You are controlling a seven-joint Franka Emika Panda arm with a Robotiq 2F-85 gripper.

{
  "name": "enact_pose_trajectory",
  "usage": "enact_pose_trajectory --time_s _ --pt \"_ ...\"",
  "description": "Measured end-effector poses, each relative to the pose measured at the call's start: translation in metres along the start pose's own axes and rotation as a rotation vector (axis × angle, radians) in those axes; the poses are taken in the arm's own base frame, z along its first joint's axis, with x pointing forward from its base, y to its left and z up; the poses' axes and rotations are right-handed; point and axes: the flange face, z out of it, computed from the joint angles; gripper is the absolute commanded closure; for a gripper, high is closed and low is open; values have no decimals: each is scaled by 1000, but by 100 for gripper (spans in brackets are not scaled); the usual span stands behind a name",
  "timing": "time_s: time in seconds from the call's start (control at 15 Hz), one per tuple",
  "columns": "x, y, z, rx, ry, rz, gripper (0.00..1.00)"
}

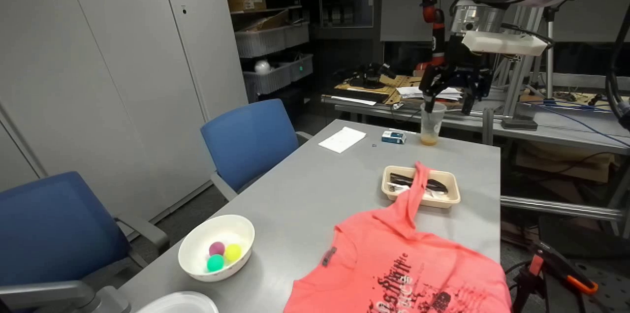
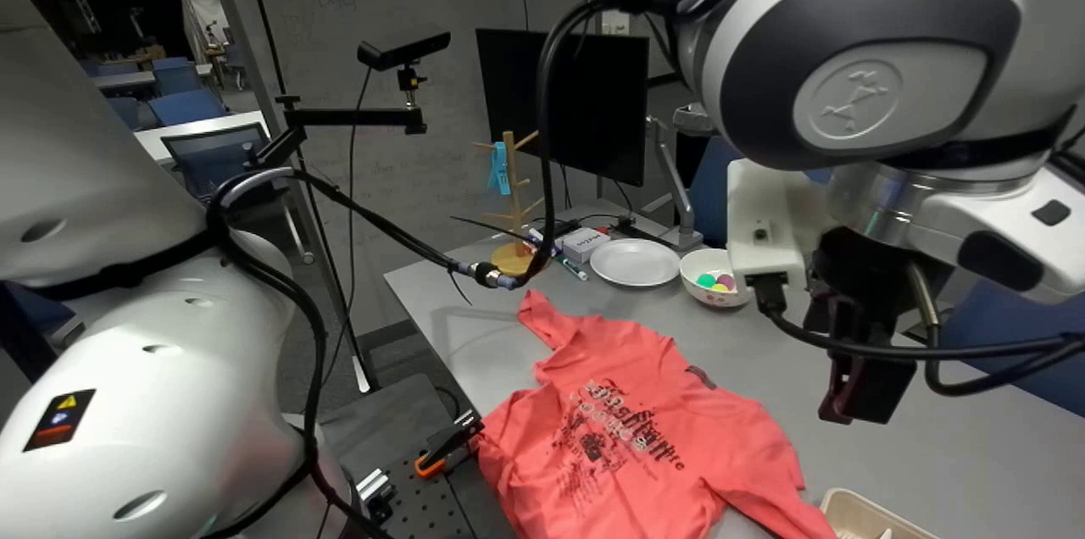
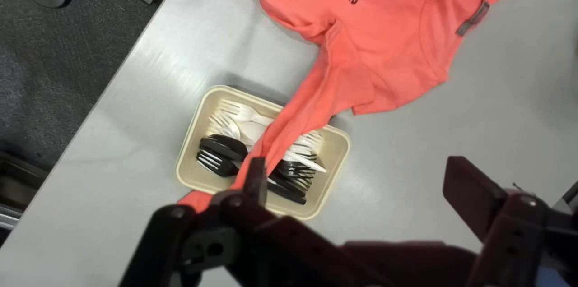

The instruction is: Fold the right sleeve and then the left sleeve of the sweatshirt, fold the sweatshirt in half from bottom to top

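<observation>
Sweatshirt point(image 2: 631, 437): lies printed side up, collar toward the edge by the blue chairs point(image 1: 248, 143), hem at the opposite edge of the bench point(image 1: 295, 190). Nothing folded yet, I'd judge.
Tray sleeve point(image 3: 311, 102): runs across the cutlery tray point(image 1: 443, 203) and past its rim, toward the edge where the cup point(image 1: 431, 128) stands. A low pinch here could bring up forks point(image 3: 239, 112) or drag the tray, because the cloth lies right over loose tines.
Plate sleeve point(image 2: 551, 327): reaches toward the end edge with the plate point(image 2: 636, 262). A hard pull on its mate could skew it, with nothing weighing the body down.
Clamp point(image 2: 449, 441): at the hem-side edge, just beside the cloth, which seems to overhang a little; the bottom-to-top fold might snag there.
Gripper point(image 1: 448, 105): hangs in the air toward the cup end, fingers wide apart, holding nothing. Lowered at that spread, it could knock the tray's rim.
Cup: a little liquid inside; a swinging wrist might tip it, though how near the fingers are I can't tell.
</observation>
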Motion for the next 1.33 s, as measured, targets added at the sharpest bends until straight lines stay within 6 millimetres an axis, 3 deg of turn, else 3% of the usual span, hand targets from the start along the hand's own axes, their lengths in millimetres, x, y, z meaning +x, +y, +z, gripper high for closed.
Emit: enact_pose_trajectory --time_s 0.47,0.67,1.33 --pt "5 -1 1 -4 2 11 0" --pt "16 -3 13 -26 -11 26 0" --pt "112 7 102 -142 9 142 0"
